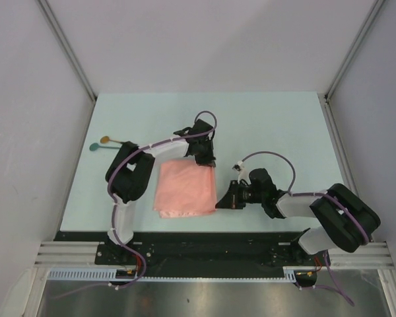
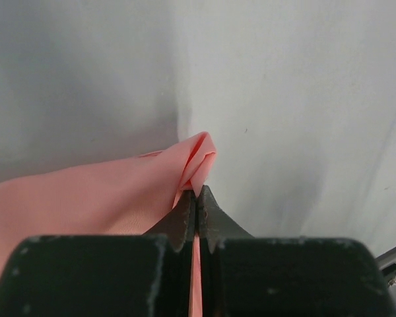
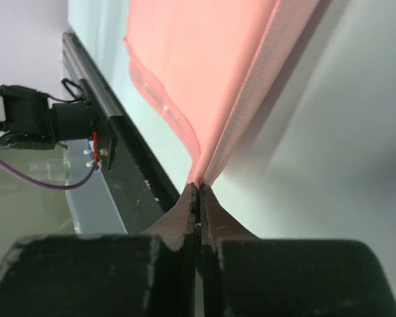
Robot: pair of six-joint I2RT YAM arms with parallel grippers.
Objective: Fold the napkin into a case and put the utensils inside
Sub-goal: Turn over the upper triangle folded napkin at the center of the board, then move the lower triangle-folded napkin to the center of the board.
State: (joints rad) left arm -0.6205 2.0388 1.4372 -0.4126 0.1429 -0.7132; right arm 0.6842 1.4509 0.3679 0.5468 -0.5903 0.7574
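The salmon-pink napkin point(image 1: 185, 188) lies folded in layers at the middle of the pale table. My left gripper point(image 1: 208, 162) is shut on its far right corner; the left wrist view shows the cloth point(image 2: 119, 198) pinched between the jaws point(image 2: 197, 198) and bunched just past the tips. Shut on the near right corner is my right gripper point(image 1: 219, 205), and in the right wrist view the layered edge point(image 3: 237, 99) runs up from the closed tips point(image 3: 198, 191). Two spoons lie at the table's left: one with a golden-brown bowl point(image 1: 105, 139), one with a teal-green bowl point(image 1: 94, 147).
Grey enclosure walls stand close on three sides of the table point(image 1: 270, 125). A black rail point(image 1: 204, 241) runs along the near edge by the arm bases. The left arm's elbow point(image 1: 129, 178) sits left of the cloth, near the spoon handles.
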